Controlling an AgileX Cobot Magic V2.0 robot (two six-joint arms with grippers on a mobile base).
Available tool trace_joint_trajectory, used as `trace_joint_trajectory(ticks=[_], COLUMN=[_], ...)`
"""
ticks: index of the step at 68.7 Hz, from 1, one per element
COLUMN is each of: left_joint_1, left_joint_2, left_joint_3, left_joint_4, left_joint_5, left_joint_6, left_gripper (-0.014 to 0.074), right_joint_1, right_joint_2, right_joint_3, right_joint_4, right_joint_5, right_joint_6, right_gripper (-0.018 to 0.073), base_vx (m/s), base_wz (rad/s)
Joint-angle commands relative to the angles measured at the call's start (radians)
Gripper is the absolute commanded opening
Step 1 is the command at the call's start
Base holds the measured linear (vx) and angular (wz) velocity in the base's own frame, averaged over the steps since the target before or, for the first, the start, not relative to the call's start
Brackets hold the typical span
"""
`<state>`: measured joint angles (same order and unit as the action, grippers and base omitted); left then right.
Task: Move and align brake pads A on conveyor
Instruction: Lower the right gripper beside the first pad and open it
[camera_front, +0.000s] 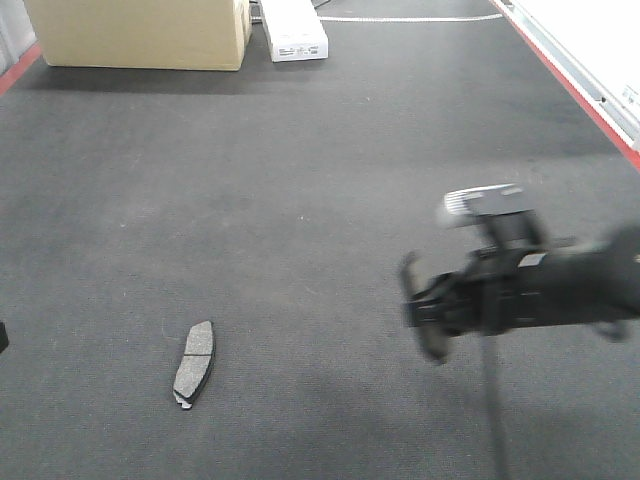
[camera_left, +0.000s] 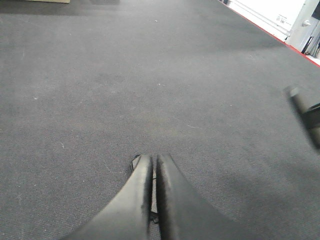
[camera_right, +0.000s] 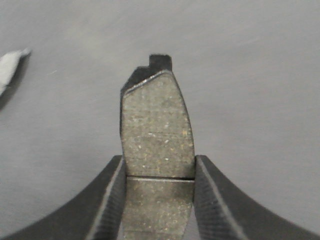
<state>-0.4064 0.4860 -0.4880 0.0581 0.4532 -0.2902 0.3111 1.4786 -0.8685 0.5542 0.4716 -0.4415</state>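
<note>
Lengthwise, brake pad (camera_right: 157, 120) clamped in right claw (camera_right: 158, 160), pointing forward; left claw (camera_left: 154, 158) together.

1. A lying brake pad (camera_front: 194, 365) rests on the conveyor (camera_front: 300, 200), near-left.
2. A held brake pad (camera_right: 157, 130) sits between the right gripper's (camera_right: 158, 161) fingers, above the belt, right of the lying one.
3. A cardboard box (camera_front: 140, 35) stands far-left, with a white box (camera_front: 293, 30) just right of it.
</note>
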Motion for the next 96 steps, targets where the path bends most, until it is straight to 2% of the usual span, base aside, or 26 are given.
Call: trace_joint_trajectory(ticks=[1,6,16,23,47,56,65,83,96], left_joint_1=[-0.004,-0.004,-0.004,-0.004,-0.004,-0.004,-0.004,-0.004,-0.004], left_joint_2=[0.004,0.004,0.004,0.004,0.004,0.004,0.004,0.004,0.004], left_joint_3=[-0.029,-0.029,-0.029,-0.029,-0.029,-0.029,-0.029,-0.029,-0.029], left_joint_4=[0.004,0.004,0.004,0.004,0.004,0.004,0.004,0.004,0.004], left_joint_5=[-0.071,-0.071,-0.071,-0.071,-0.071,-0.071,-0.071,-0.071,-0.071], left_joint_6=[-0.008,-0.008,-0.008,-0.008,-0.008,-0.008,-0.008,-0.008,-0.008], left_gripper=[-0.0006,-0.0006,-0.0006,-0.0006,-0.0006,-0.0006,-0.0006,-0.0006,-0.0006], right_joint_1=[0.037,0.058,0.058,0.058,0.058,0.058,0.058,0.058,0.058], right_joint_2=[0.059,0.128,0.230,0.272,0.302,0.302,0.302,0.302,0.292], right_joint_3=[-0.075,-0.110,-0.176,-0.210,-0.230,-0.230,-0.230,-0.230,-0.230], right_joint_4=[-0.048,-0.122,-0.280,-0.364,-0.376,-0.376,-0.376,-0.360,-0.357], right_joint_5=[-0.057,-0.055,-0.035,-0.012,0.039,0.061,0.071,0.089,0.105], right_joint_6=[0.131,0.228,0.489,0.555,0.556,0.556,0.556,0.561,0.561], right_gripper=[0.0018,0.0019,0.0022,0.0025,0.0036,0.0067,0.0128,0.0308,0.0369], base_vx=[0.00,0.00,0.00,0.00,0.00,0.00,0.00,0.00,0.00], base_wz=[0.00,0.00,0.00,0.00,0.00,0.00,0.00,0.00,0.00])
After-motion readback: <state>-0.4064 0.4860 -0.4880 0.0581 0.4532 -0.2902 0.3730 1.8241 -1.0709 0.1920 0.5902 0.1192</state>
